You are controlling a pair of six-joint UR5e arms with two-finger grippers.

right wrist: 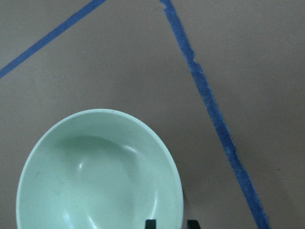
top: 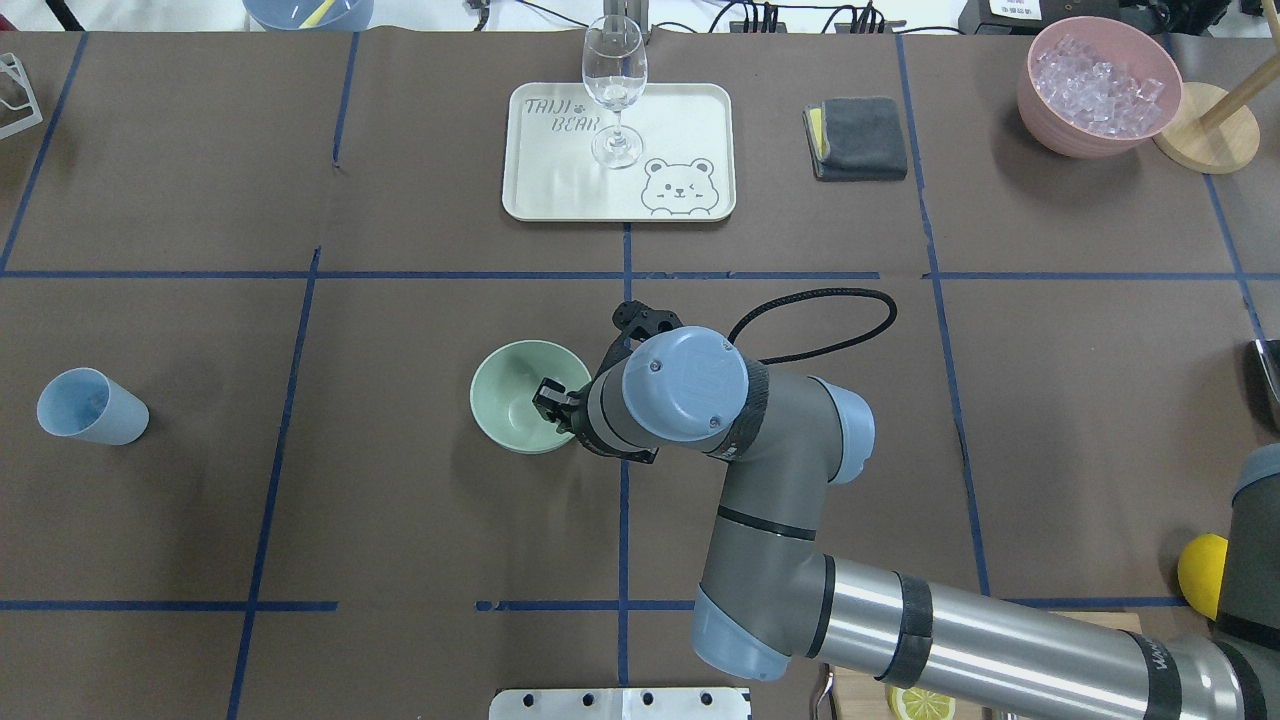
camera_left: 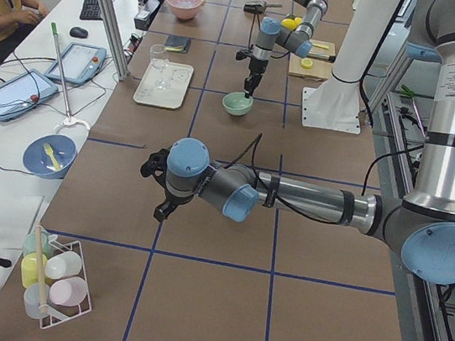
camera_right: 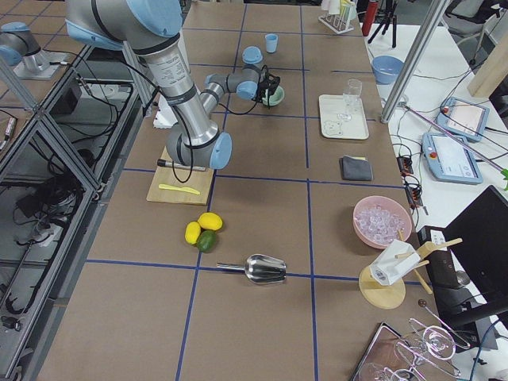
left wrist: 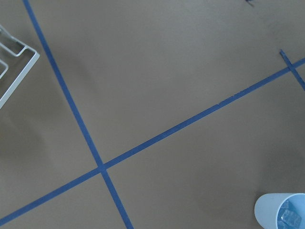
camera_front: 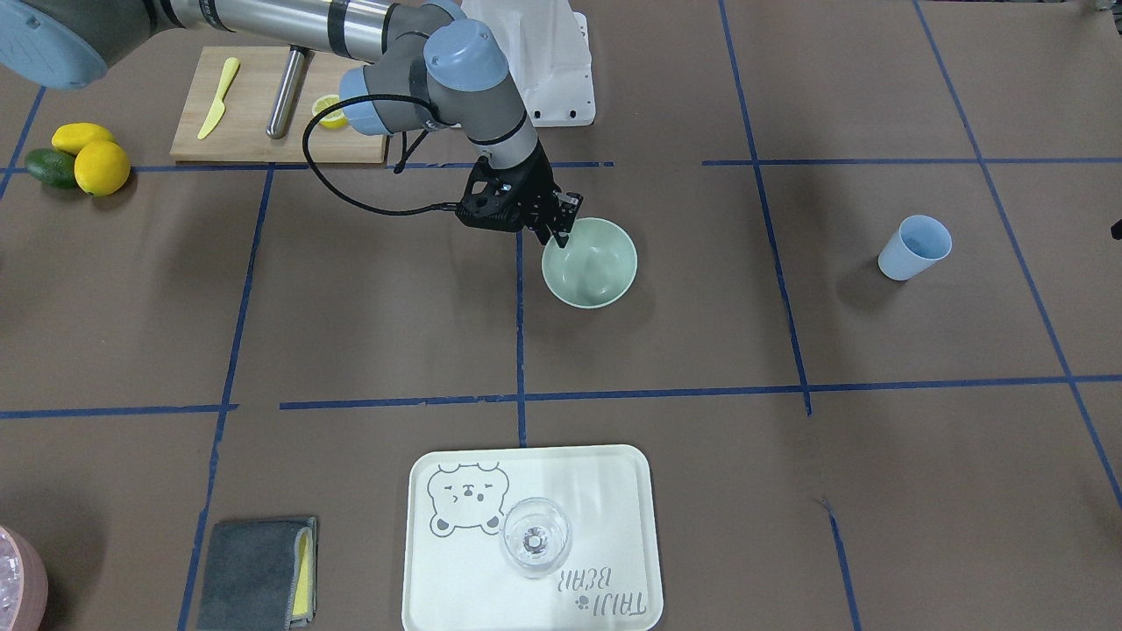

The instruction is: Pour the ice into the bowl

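The pale green bowl (camera_front: 590,263) stands empty on the brown table near its middle and also shows in the overhead view (top: 520,408). My right gripper (camera_front: 557,230) is at its rim. In the right wrist view one fingertip (right wrist: 150,223) is inside the bowl (right wrist: 95,181) and the other is outside, the jaws narrow on the rim. The blue cup (top: 90,405) stands far to the left, with clear ice cubes (left wrist: 288,217) in it. My left gripper (camera_left: 161,210) shows only in the exterior left view, near the cup's end of the table; it is open.
A white bear tray (top: 690,110) with a wine glass (top: 614,90), a grey cloth (top: 855,138) and a pink container of ice (top: 1098,85) stand at the far side. A cutting board (camera_front: 254,131), lemons (camera_front: 101,166) and a metal scoop (camera_right: 262,268) are on my right.
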